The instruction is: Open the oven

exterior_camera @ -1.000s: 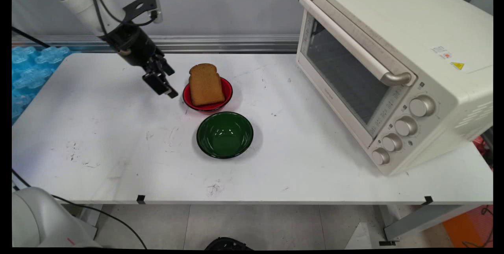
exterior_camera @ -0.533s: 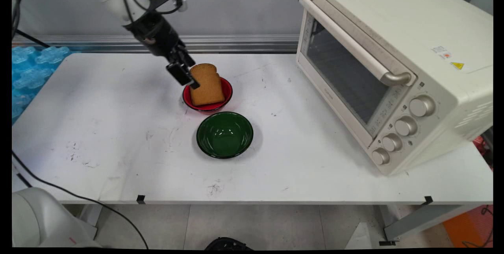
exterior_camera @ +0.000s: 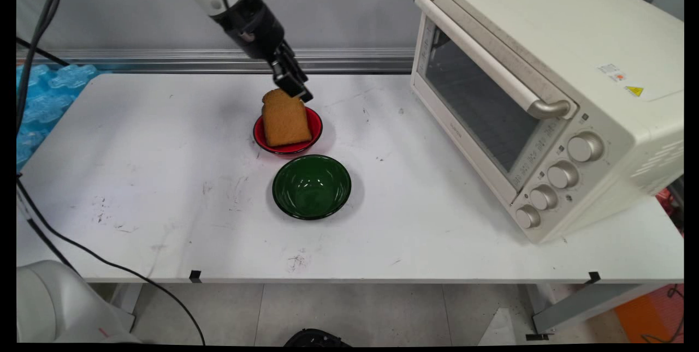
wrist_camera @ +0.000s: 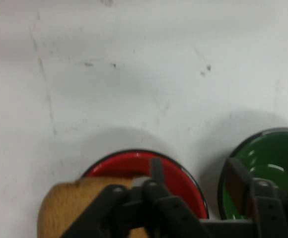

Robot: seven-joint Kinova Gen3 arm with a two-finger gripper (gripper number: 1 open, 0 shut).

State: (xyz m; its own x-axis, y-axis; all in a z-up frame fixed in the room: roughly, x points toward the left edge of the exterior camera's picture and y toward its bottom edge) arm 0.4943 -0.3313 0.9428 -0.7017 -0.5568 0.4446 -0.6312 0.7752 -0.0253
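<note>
The pincer (exterior_camera: 299, 91) stands spread open and grasps nothing. It hangs at the far top edge of the toast (exterior_camera: 285, 120) (touching or not, I cannot tell), which lies on the red plate (exterior_camera: 315, 121) beside the green bowl (exterior_camera: 312, 186).

Arm angled down-right, end effector (exterior_camera: 297, 89) fingers spread apart.

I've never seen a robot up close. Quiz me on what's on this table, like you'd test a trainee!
1. True or false: the green bowl is empty.
2. The bread slice lies: A) in the toaster oven, B) in the red bowl, C) flat on the bare table.
3. Which thing is the gripper closest to?

Key: 1 true. 2 B. 3 the bread slice; the gripper hangs just over its far top edge.
</note>
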